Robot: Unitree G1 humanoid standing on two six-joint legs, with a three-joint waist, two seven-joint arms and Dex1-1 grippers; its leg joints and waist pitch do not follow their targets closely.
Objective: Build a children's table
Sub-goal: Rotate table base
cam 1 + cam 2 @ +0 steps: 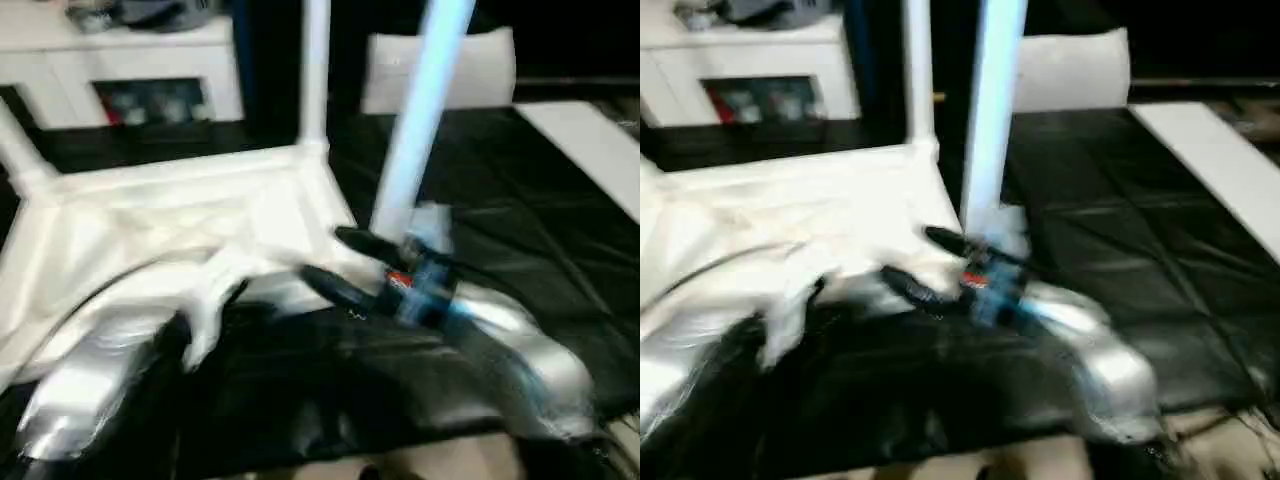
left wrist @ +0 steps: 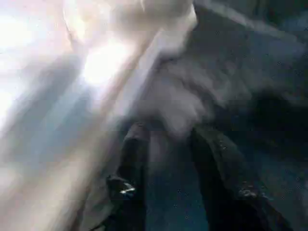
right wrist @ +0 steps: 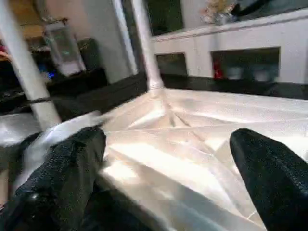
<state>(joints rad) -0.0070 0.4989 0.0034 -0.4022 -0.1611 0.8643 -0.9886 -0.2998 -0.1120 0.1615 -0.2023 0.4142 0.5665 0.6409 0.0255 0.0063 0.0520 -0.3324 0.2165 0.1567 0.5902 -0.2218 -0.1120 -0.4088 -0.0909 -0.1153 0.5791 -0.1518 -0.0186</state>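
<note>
Black sheeting is covering the large work surface (image 1: pixel 520 200), and the white plastic children's table (image 1: pixel 180 215) is lying on it upside down, its ribbed underside facing up. Three long tapered white legs (image 1: pixel 315 70) are standing upright from its corners, their long axes vertical. Beside the table's near right corner, the right gripper (image 1: pixel 335 262) is holding its two black fingers spread wide. Over the table's near edge, the left gripper (image 2: pixel 178 180) is showing its fingers parted, pinching nothing.
</note>
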